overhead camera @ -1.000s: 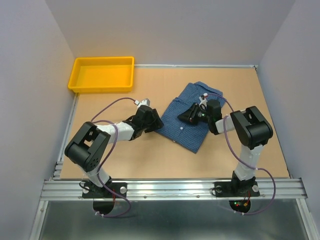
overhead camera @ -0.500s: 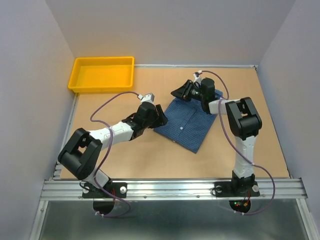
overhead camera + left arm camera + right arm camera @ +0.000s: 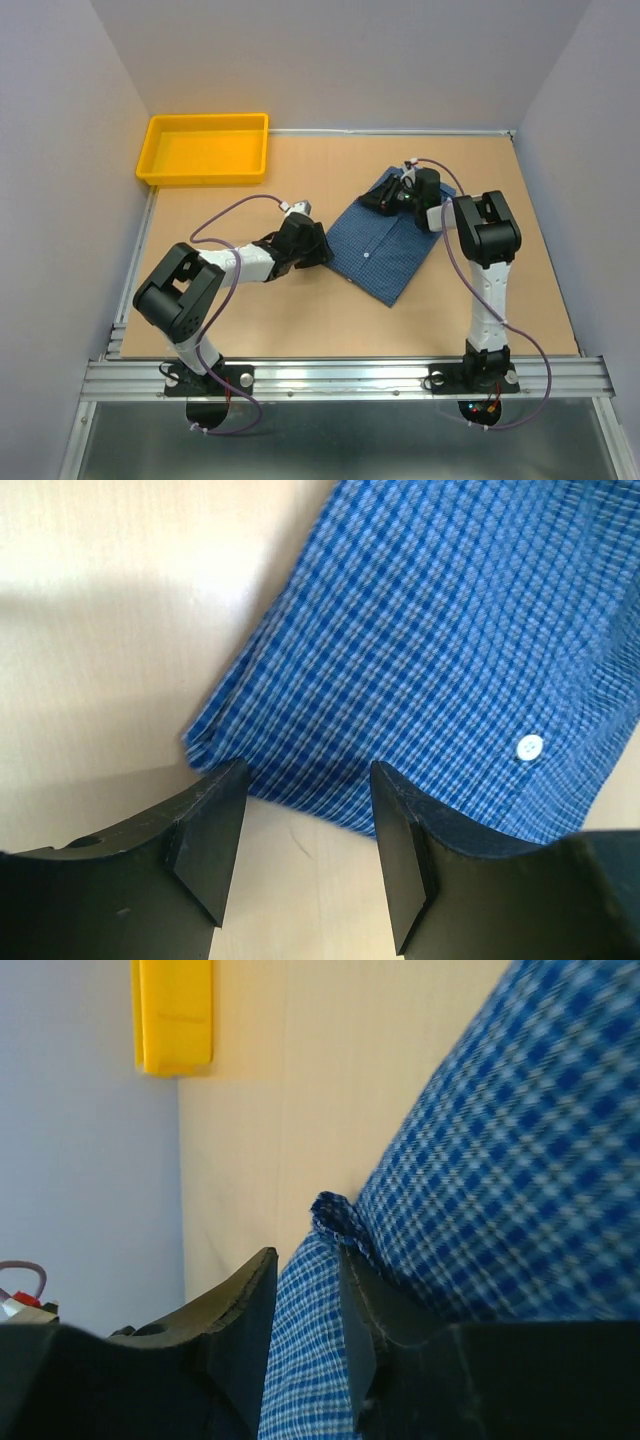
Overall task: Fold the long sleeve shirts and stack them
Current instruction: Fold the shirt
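From above, the blue shirt [image 3: 385,250] lies folded on the brown worktop [image 3: 300,320], well apart from a yellow tray [image 3: 205,148]. The left gripper [image 3: 320,251] is at its left edge, the right gripper [image 3: 385,197] at its far corner.

At the left wrist, the left gripper [image 3: 305,820] is spread wide, with the shirt's edge at its tips.

At the right wrist, the right gripper [image 3: 305,1290] pinches a fold of the shirt.

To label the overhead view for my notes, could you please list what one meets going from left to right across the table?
yellow tray → left gripper → blue checked shirt → right arm's elbow
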You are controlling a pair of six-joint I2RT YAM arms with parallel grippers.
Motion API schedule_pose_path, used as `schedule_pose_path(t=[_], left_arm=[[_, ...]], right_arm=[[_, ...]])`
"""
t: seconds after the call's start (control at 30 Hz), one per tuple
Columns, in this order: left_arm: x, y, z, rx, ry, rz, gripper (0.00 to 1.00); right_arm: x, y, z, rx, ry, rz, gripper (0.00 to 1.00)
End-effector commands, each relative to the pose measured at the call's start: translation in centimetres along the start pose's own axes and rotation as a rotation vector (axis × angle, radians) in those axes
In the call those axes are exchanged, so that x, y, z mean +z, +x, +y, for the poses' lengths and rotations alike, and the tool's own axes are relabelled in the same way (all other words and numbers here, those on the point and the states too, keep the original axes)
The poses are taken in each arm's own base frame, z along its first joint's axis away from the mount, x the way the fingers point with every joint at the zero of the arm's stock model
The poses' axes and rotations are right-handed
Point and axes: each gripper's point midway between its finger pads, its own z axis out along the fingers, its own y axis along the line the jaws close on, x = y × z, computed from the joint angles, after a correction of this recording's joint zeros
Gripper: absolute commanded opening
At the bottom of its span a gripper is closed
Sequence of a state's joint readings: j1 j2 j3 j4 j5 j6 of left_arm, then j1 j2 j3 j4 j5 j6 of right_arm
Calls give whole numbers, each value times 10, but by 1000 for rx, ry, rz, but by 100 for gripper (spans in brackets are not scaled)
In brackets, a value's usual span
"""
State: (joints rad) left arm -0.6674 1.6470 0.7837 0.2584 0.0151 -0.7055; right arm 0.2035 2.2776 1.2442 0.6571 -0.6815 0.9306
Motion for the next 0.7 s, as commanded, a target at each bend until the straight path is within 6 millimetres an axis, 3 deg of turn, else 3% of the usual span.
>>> schedule_pose_path(t=[0.0, 0.07, 0.1, 0.13, 0.17, 0.23, 0.27, 0.3, 0.33, 0.37, 0.4, 0.43, 0.47, 0.5, 0.57, 0.67], left_arm=[[-2, -1, 9, -5, -19, -6, 63], [-4, -10, 14, 2, -54, -35, 63], [-5, -15, 12, 13, -55, -45, 63], [-7, -25, 8, 15, -51, -64, 63], [-10, -32, 7, 18, -56, -81, 64], [-13, -49, -1, 15, -46, -112, 64], [-15, -53, -1, 11, -51, -116, 66], [-18, -66, -5, -9, -43, -137, 67], [-21, -68, -5, -20, -45, -134, 70], [-24, -72, -5, -33, -48, -139, 72], [-26, -74, -7, -45, -47, -140, 74], [-29, -72, -6, -71, -55, -124, 77], [-32, -71, -8, -87, -50, -118, 78], [-34, -66, -7, -102, -51, -104, 83], [-41, -60, -10, -146, -31, -82, 88], [-52, -46, -9, -192, -6, -51, 94]], right_arm=[[-41, -46, 8, -72, 2, -114, 38], [-55, -51, 20, -137, -2, -129, 40], [-60, -46, 17, -142, 42, -103, 42], [-69, -52, 40, -205, 45, -111, 43], [-74, -44, 31, -259, 128, -76, 44], [-83, -33, 43, -354, 184, -58, 50], [-96, -40, 61, -452, 209, -96, 52], [-103, -18, 54, -450, 256, -44, 55], [-116, -19, 69, -528, 278, -68, 57], [-121, 7, 64, -543, 320, -3, 59], [-133, 13, 54, -552, 383, 18, 61], [-134, 32, 61, -637, 405, 61, 62], [-150, 43, 57, -671, 507, 80, 63], [-150, 71, 61, -722, 519, 141, 64], [-166, 106, 61, -778, 601, 226, 65], [-191, 137, 48, -815, 737, 296, 65]])
